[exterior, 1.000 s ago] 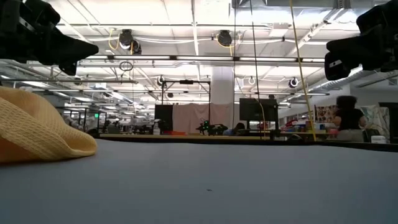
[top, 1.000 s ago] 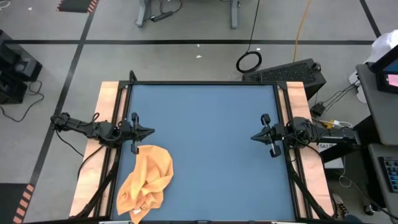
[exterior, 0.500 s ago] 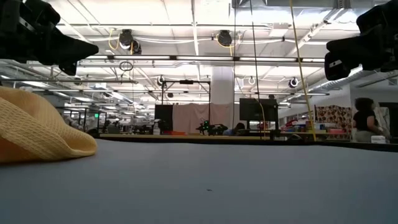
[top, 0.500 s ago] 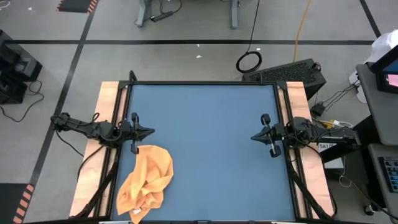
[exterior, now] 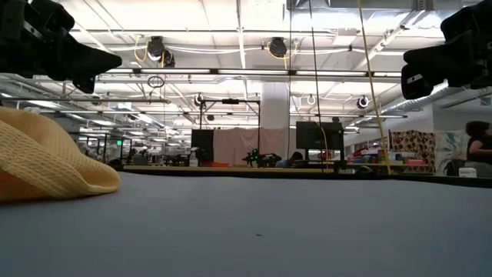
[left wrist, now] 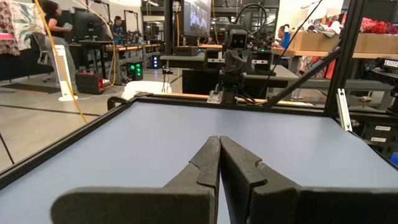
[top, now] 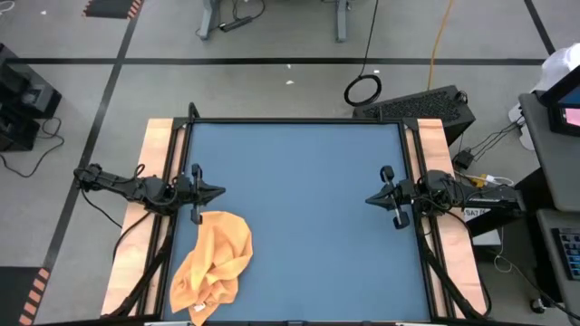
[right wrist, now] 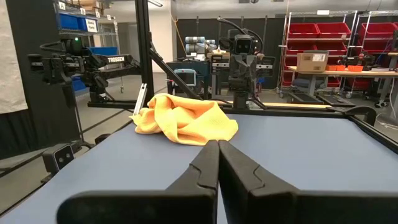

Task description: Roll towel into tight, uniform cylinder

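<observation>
Towel (top: 214,266) lies crumpled on the blue table (top: 299,217) at its near left corner, just beside and below the left gripper (top: 217,192) — clear of the fingertips, not touching. Both grippers are clenched on nothing; the right gripper (top: 370,199) waits at the table's right edge, well apart from the cloth. From table height the towel is cut off at the frame's left edge, and its white tag shows nowhere clearly.

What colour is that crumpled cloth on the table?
The towel is plain orange-yellow, no pattern; the high view shows it best.
</observation>
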